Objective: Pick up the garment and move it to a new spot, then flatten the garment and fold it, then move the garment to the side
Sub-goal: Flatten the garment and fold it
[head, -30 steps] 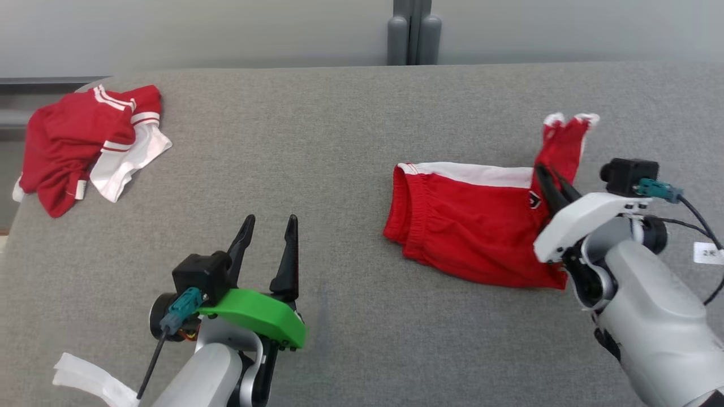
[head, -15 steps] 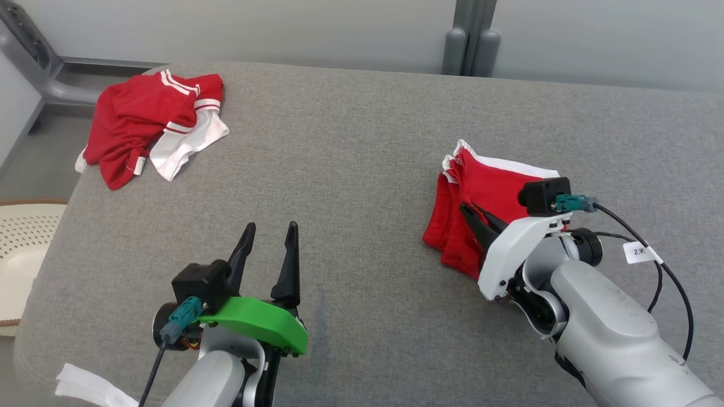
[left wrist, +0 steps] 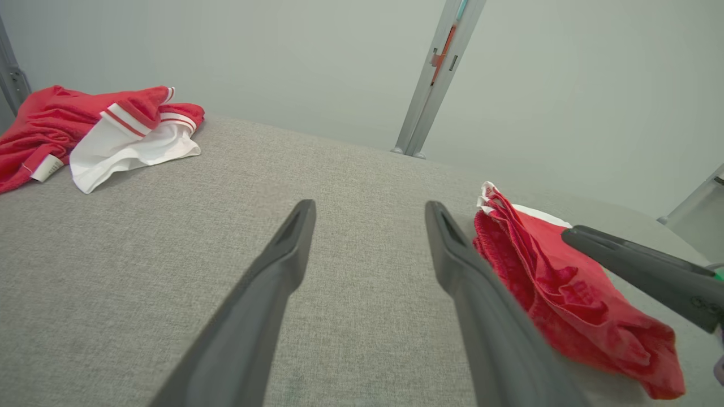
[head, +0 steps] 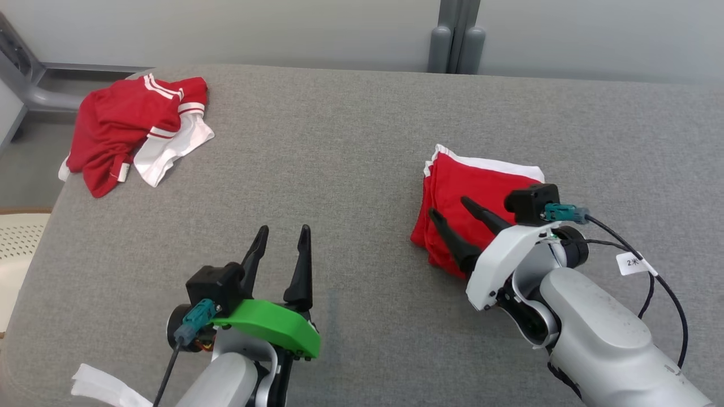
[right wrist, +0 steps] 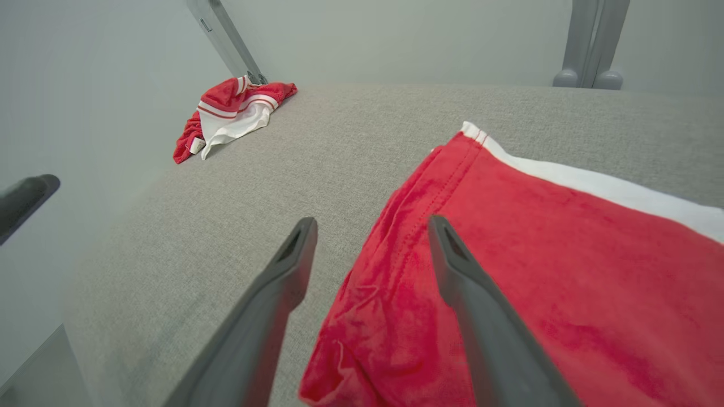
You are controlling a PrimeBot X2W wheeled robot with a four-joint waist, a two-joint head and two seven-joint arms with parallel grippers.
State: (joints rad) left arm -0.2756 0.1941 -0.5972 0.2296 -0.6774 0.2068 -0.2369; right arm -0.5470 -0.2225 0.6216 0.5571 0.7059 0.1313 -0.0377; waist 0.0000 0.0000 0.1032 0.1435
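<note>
Grey woven cloth covers the wide table (head: 350, 130). On its right half lies the folded red garment (head: 481, 186), flat and layered, with a white band along its far edge. At the far left corner sits a crumpled red and white heap (head: 124, 124), well apart from it. The right gripper (head: 449, 206) is at the folded red garment's near left edge, its two dark fingers spread and holding nothing. In the right wrist view one finger is over red cloth and the other over bare table. The left gripper (head: 284, 228) hangs over bare table near the front, fingers apart and empty. A white scrap (head: 93, 384) lies by the front left edge.
</note>
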